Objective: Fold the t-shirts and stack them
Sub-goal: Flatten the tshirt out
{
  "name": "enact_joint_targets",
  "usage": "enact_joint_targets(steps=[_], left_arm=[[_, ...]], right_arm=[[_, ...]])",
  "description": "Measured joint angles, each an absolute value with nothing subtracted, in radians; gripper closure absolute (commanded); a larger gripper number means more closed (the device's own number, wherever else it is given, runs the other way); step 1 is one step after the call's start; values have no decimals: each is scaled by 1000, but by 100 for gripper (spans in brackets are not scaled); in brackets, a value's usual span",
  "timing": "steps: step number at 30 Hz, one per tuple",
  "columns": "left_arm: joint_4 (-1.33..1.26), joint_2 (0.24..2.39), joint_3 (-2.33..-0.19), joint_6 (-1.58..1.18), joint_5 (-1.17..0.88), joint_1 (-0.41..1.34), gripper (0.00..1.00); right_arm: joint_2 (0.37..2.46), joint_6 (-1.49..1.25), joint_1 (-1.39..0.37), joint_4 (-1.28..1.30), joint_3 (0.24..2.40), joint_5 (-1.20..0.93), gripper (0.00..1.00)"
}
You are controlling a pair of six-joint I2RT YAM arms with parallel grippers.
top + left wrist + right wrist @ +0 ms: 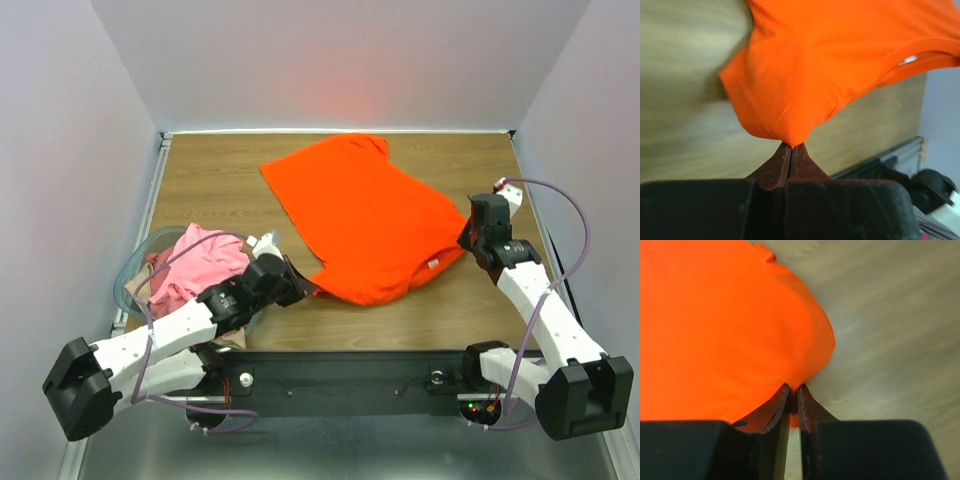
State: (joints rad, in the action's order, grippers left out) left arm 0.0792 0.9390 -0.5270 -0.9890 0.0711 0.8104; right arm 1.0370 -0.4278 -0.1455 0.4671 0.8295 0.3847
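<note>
Your left hand is pinching the near-left corner of the orange-red t-shirt, with its fingers pressing together on the cloth. Your right hand is starting to let go of the shirt's right edge. The shirt is lying spread across the middle of the bench, and its white neck label is showing at the collar opening. The pink t-shirt is sitting heaped in the basket at the left.
</note>
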Motion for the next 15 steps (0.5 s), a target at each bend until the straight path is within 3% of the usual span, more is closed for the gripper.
enact_joint_targets(steps=[2, 4, 5, 6, 8, 13, 14, 15], left_arm=[[57, 925, -490, -1071, 94, 896, 100], [40, 937, -467, -1132, 105, 985, 80], [40, 955, -462, -1164, 110, 1034, 37], [38, 975, -462, -1180, 112, 1070, 2], [30, 1028, -465, -1212, 113, 1142, 2], [141, 1151, -612, -1198, 146, 1239, 2], [160, 1159, -651, -1184, 157, 1246, 2], [172, 1159, -679, -1174, 164, 1250, 2]], right_arm=[[1031, -466, -146, 506, 811, 432, 66], [1033, -501, -146, 538, 805, 475, 62], [1034, -521, -146, 553, 805, 498, 51], [1036, -531, -146, 562, 805, 513, 45], [1043, -560, -146, 587, 805, 546, 27], [1078, -599, -146, 668, 847, 588, 11], [1078, -599, -145, 677, 860, 583, 1], [1076, -601, -145, 682, 876, 568, 0]])
